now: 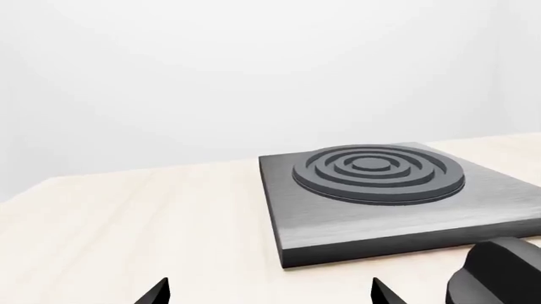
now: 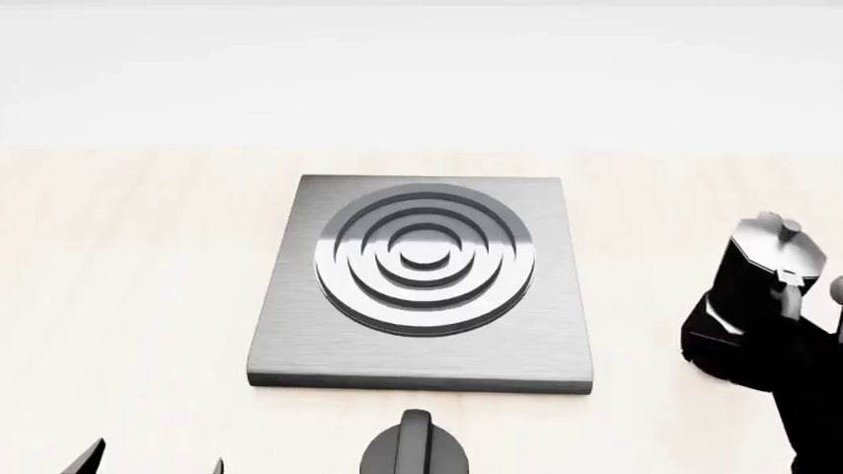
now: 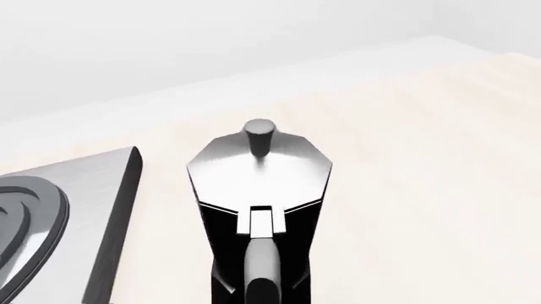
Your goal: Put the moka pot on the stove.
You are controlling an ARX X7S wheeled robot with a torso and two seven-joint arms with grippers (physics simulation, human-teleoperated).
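Black knob (image 2: 414, 449) before stove (image 2: 292, 326), moka pot (image 2: 751, 296) beside it; left fingers (image 1: 156, 292) released, right unclear.

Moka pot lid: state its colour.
Silvery grey, on the black faceted moka pot; the lid shows best in the right wrist view.

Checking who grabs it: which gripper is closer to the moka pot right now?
Right. The right arm is right at the moka pot, by its handle side. The left gripper sits far across, beyond the stove.

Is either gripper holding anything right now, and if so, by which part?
Left gripper is open and holds nothing. Right arm is at the moka pot, on its handle side, but its fingers aren't visible, so a grip can't be confirmed.
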